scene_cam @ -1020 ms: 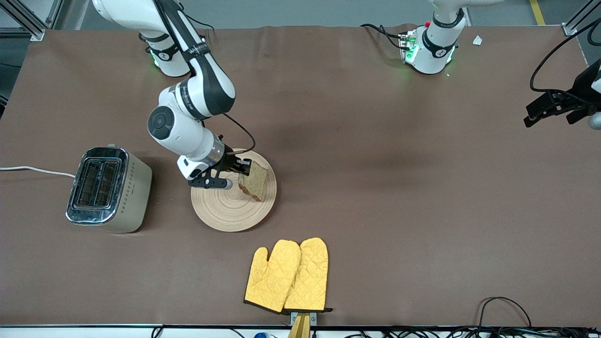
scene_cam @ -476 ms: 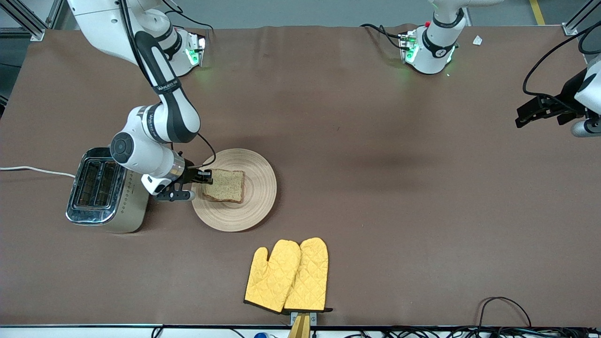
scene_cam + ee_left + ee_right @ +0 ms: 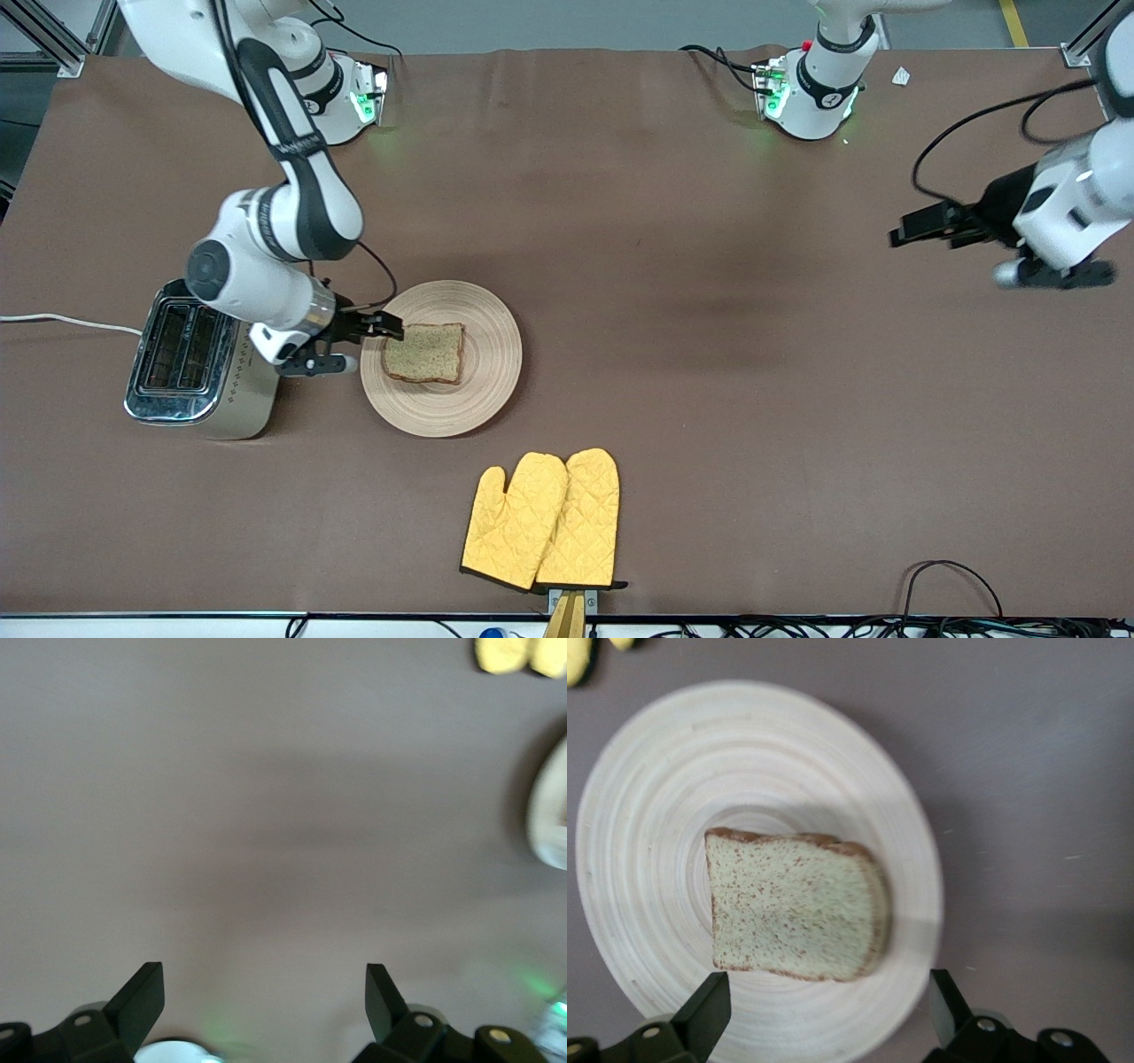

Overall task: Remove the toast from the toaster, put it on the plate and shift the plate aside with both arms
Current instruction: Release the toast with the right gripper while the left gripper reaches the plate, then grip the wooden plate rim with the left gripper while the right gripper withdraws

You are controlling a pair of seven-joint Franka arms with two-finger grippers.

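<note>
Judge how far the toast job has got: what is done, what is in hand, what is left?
Done: the toast lies flat on the plate, out of the toaster. In hand: nothing; the right gripper is open beside it. Left: both arms moving the plate aside; the left gripper hangs open over bare table.

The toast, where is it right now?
In the front view the toast lies flat on the wooden plate, beside the toaster toward the right arm's end of the table. The open right gripper sits at its edge, not holding it.

A brown table (image 3: 709,354) carries the toaster (image 3: 208,363), plate (image 3: 487,390) and yellow oven mitts (image 3: 545,523).
</note>
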